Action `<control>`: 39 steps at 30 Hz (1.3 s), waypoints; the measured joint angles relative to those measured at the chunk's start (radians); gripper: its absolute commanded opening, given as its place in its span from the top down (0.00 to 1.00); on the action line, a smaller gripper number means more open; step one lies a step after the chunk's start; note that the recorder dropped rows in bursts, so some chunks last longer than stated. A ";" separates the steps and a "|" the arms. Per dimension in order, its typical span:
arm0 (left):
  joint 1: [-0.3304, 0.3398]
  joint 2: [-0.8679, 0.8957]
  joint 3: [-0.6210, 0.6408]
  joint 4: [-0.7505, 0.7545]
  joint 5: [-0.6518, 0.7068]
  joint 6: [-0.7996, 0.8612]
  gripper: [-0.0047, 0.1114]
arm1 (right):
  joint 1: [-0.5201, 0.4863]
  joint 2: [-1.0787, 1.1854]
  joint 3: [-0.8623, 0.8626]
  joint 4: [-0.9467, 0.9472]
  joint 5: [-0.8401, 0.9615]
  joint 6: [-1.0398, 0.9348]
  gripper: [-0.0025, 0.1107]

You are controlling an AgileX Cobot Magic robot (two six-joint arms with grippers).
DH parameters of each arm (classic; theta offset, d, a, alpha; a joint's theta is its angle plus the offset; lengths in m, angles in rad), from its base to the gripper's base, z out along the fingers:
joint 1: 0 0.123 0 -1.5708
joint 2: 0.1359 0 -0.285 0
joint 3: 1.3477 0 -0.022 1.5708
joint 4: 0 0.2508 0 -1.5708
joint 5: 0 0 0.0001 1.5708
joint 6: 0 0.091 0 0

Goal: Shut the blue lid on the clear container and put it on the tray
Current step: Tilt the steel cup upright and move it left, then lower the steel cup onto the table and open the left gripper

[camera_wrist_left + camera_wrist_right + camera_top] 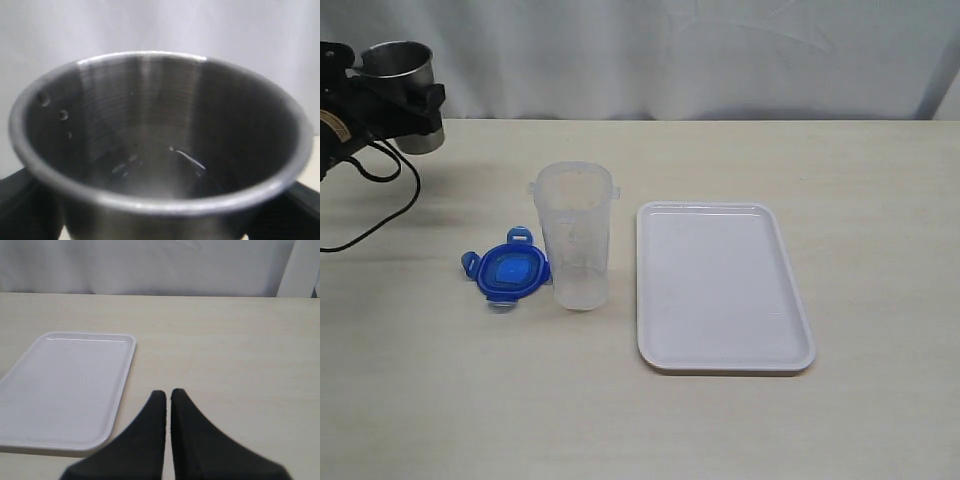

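1. Where things are: the tall clear container (575, 235), translucent plastic, stands upright & open on the pale table (620, 430). The small blue lid (509, 274), plastic w/ snap flaps, lies flat just beside its base on the left-arm side, maybe touching. The flat white plastic tray (720, 290) sits near the container's other side, nothing on it.
2. Left gripper (402, 108): jaws clamped round a round steel cup (395, 58) at the table's far left corner. The cup is held clear of the table. It may hold a little liquid, so level handling is needed.
3. Right gripper (167, 402): jaws pressed together, nothing betw. them, over the table near the tray.
4. Step in hand, as we judge it: free a gripper for the lid. We'd use the right arm, or park the cup well apart from the container first.
5. Pick: spread the jaws, come straight down & pinch the lid across opposite edges, not the flaps.
6. Risk: the container looks tall & light, so a nudge could tip it. We approach from the side away from it.
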 measured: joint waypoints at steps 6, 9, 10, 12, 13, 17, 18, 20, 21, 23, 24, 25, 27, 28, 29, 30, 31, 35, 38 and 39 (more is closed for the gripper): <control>0.008 0.127 -0.133 0.021 -0.002 -0.011 0.96 | 0.000 0.000 0.000 0.000 0.000 0.000 0.94; 0.008 0.172 -0.178 0.030 -0.007 -0.041 0.96 | 0.000 0.000 0.000 0.000 0.000 0.000 0.94; 0.008 0.185 -0.184 0.030 -0.007 -0.045 0.96 | 0.000 0.000 0.000 0.000 0.000 0.000 0.94; 0.008 0.205 -0.196 0.030 -0.009 -0.048 0.96 | 0.000 0.000 0.000 0.000 0.000 0.000 0.94; 0.008 0.211 -0.198 0.030 -0.009 -0.048 0.96 | 0.000 0.000 0.000 0.000 0.000 0.000 0.94; 0.008 0.240 -0.198 0.030 -0.011 -0.050 0.96 | 0.000 0.000 0.000 0.000 0.000 0.000 0.94; 0.008 0.247 -0.198 0.030 -0.011 -0.050 0.96 | 0.000 0.000 0.000 0.000 0.000 0.000 0.94; 0.008 0.263 -0.200 0.030 -0.041 -0.050 0.96 | 0.000 0.000 0.000 0.000 0.000 0.000 0.94; 0.008 0.273 -0.200 0.028 -0.062 -0.050 0.96 | 0.000 0.000 0.000 0.000 0.000 0.000 0.94; 0.008 0.282 -0.200 0.026 -0.088 -0.050 0.96 | 0.000 0.000 0.000 0.000 0.000 0.000 0.94; 0.008 0.284 -0.200 0.024 -0.095 -0.050 0.96 | 0.000 0.000 0.000 0.000 0.000 0.000 0.94; 0.008 0.286 -0.200 0.024 -0.098 -0.050 0.96 | 0.000 0.000 0.000 0.000 0.000 0.000 0.94; 0.008 0.286 -0.200 0.024 -0.101 -0.050 0.96 | 0.000 0.000 0.000 0.000 0.000 0.000 0.94; 0.008 0.286 -0.200 0.024 -0.101 -0.046 0.96 | 0.000 0.000 0.000 0.000 0.000 0.000 0.94; 0.008 0.286 -0.200 0.024 -0.101 -0.039 0.91 | 0.000 0.000 0.000 0.000 0.000 0.000 0.94; 0.008 0.287 -0.200 0.027 -0.101 -0.028 0.84 | 0.000 0.000 0.000 0.000 0.000 0.000 0.94; 0.008 0.287 -0.200 0.035 -0.101 -0.018 0.74 | 0.000 0.000 0.000 0.000 0.000 0.000 0.94; 0.008 0.287 -0.200 0.055 -0.101 -0.004 0.30 | 0.000 0.000 0.000 0.000 0.000 0.000 0.94; 0.008 0.287 -0.201 0.056 -0.101 -0.004 0.17 | 0.000 0.000 0.000 0.000 0.000 0.000 0.94; 0.008 0.287 -0.201 0.056 -0.101 -0.004 0.15 | 0.000 0.000 0.000 0.000 0.000 0.000 0.94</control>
